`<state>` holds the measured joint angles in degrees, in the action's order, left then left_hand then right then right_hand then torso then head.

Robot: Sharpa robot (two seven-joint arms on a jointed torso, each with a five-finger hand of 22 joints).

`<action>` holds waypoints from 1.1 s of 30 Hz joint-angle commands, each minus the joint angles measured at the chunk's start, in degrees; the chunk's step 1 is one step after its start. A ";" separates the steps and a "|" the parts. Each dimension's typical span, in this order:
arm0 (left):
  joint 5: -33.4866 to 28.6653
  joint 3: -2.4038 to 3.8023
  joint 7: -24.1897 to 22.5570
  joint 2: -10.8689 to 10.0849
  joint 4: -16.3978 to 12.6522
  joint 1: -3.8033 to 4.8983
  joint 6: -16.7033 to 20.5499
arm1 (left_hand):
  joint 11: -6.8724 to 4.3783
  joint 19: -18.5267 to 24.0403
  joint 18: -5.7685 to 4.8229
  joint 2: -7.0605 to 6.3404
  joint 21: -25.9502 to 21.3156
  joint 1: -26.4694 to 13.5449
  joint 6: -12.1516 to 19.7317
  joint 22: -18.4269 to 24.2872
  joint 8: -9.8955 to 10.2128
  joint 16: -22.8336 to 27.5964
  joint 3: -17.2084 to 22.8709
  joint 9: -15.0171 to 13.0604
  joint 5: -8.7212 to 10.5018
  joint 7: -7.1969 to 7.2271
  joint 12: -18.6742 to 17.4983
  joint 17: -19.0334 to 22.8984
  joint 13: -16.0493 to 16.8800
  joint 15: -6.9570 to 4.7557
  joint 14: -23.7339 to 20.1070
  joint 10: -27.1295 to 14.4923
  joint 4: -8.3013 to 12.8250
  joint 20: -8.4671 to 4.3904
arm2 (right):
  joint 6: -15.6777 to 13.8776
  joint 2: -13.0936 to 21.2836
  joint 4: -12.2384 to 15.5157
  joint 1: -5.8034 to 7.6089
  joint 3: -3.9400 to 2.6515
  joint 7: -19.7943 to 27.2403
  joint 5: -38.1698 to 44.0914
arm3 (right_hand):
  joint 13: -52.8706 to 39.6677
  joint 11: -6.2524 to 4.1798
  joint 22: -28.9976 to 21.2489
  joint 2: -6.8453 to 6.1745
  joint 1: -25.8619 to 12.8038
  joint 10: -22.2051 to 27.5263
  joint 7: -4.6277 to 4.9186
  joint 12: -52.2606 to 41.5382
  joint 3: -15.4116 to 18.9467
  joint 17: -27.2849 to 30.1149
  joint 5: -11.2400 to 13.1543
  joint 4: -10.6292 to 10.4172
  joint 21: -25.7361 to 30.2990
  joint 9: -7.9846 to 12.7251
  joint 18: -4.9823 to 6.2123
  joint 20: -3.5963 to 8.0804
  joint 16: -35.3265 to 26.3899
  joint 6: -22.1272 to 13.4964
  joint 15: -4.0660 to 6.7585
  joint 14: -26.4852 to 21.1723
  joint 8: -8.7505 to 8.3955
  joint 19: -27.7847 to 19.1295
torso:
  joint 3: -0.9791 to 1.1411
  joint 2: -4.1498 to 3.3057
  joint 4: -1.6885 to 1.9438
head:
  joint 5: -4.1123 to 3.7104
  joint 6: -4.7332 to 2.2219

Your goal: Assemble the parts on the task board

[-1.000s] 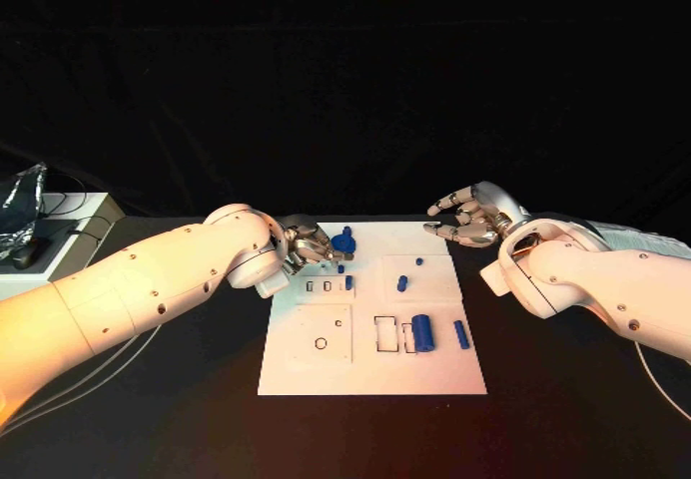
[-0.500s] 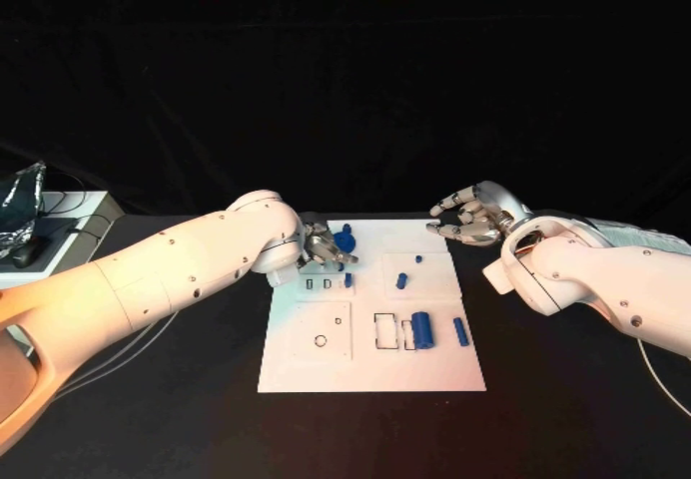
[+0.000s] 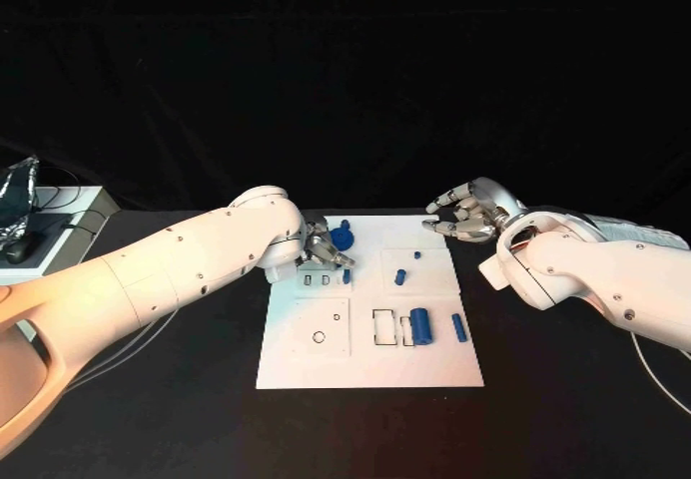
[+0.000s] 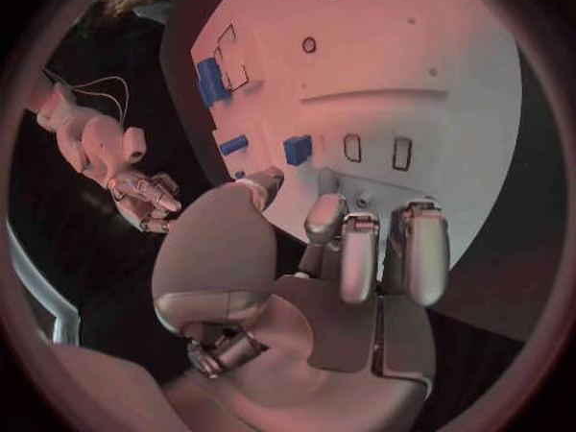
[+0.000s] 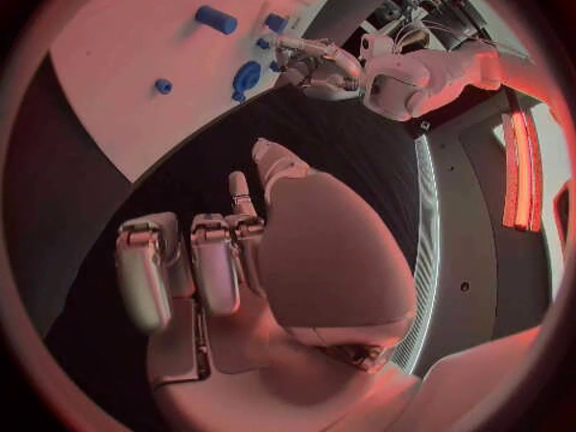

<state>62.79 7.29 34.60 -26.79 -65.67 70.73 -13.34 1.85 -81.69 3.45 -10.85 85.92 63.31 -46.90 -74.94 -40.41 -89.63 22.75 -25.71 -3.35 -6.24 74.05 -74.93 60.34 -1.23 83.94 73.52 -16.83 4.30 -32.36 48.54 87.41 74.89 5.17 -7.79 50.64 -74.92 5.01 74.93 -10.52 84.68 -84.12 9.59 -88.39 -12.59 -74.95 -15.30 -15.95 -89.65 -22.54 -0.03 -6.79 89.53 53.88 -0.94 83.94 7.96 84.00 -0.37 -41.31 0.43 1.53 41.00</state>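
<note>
The white task board (image 3: 432,369) lies in the middle of the black table. My left hand (image 3: 320,249) hovers over its far left corner with fingers (image 4: 414,250) bent and mostly closed, holding nothing. A chunky blue part (image 3: 343,238) lies just beside that hand, also seen as the blue part (image 5: 246,75). Small blue parts (image 3: 400,277) sit mid-board, and a thick blue cylinder (image 3: 420,324) and a slim blue piece (image 3: 459,327) lie at the right. My right hand (image 3: 463,215) floats off the far right corner, fingers loosely bent, empty.
Empty rectangular slots (image 3: 386,327) and a ring-shaped hole (image 3: 320,339) mark the board's near half. A white box with cables (image 3: 51,215) stands at the table's far left. My left forearm (image 3: 173,269) stretches across the table left of the board.
My left arm has swung further in over the board's far left corner, the hand shifting slightly right toward the chunky blue part. The right hand has barely moved.
</note>
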 commanded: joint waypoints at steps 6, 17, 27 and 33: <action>0.40 -0.04 -0.16 0.87 0.66 0.11 -3.27 | -0.14 -0.48 -0.68 0.09 0.27 -1.02 -0.13 -1.37 -0.44 -0.37 -0.64 -0.26 0.18 0.36 -0.08 -15.07 -0.11 -0.41 6.06 -0.29 -0.05 0.08 | 0.61 -0.38 -0.19 0.00 -0.02 -0.04 0.60 | -13.51 -0.35 15.07 -0.07 -0.30 -4.19 -0.17 -0.01 -0.39 -13.64 -0.33 -0.08 -0.35 -0.05 0.03 0.48 0.04 -0.26 0.52 5.72 0.32 6.00 | -0.19 -0.09 0.27 | -0.19 0.31; -0.32 -0.09 -0.56 1.30 1.15 0.09 -4.40 | -0.16 -0.37 -0.65 0.16 0.23 -1.20 -0.10 -1.22 -0.47 -0.37 -0.83 -0.37 0.20 0.38 -0.27 -15.07 -0.43 -0.42 6.06 -0.49 -0.04 0.07 | 0.72 -0.58 -0.42 0.00 -0.02 -0.08 0.66 | -13.60 -0.36 15.07 -0.08 -0.42 -4.29 -0.17 -0.10 -0.49 -13.74 -0.41 -0.13 -0.35 -0.10 0.03 0.49 0.07 -0.35 0.52 5.74 0.40 6.00 | -0.24 -0.03 0.50 | -0.41 0.56; -0.98 -0.21 -1.37 1.68 1.02 0.08 -4.92 | -0.23 -0.28 -0.64 0.44 0.22 0.19 0.16 -1.21 -0.55 -0.37 -0.68 -0.89 0.18 0.45 -0.49 -15.07 -0.65 -0.48 6.06 -0.76 0.19 0.03 | 0.89 -0.87 -0.72 -0.03 -0.02 -0.17 0.70 | -13.58 -0.36 15.07 -0.06 -0.43 -4.26 -0.18 -0.08 -0.54 -13.71 -0.46 -0.13 -0.35 -0.12 0.03 0.49 0.06 -0.35 0.53 5.73 0.44 6.00 | -0.30 -0.11 0.61 | -0.56 0.70; -1.33 -0.26 -1.37 1.85 0.91 0.07 -4.85 | -0.24 -0.24 -0.63 0.53 0.21 0.62 0.21 -1.17 -0.56 -0.37 -0.55 -1.03 0.18 0.45 -0.53 -15.07 -0.67 -0.48 6.06 -0.80 0.21 0.02 | 0.96 -0.96 -0.83 -0.05 -0.02 -0.25 0.74 | -13.58 -0.36 15.07 -0.06 -0.43 -4.26 -0.18 -0.08 -0.54 -13.71 -0.46 -0.13 -0.35 -0.12 0.03 0.49 0.06 -0.35 0.53 5.73 0.44 6.00 | -0.35 -0.13 0.73 | -0.73 0.74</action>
<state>62.34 7.02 34.09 -25.10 -64.63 70.73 -17.17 1.64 -81.68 3.46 -10.30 85.92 63.44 -46.69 -74.92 -40.61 -89.81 22.13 -26.66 -3.35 -6.04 73.70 -74.92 59.61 -1.22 83.94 72.89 -16.83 4.31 -32.23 47.65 86.60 74.87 5.18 -8.13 50.71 -74.92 5.01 74.91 -10.51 84.68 -84.11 9.59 -88.39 -12.75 -74.93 -15.52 -16.12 -89.65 -22.58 -0.02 -6.79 89.53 53.88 -0.93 83.94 8.18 83.99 -0.66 -41.40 1.05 0.89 41.70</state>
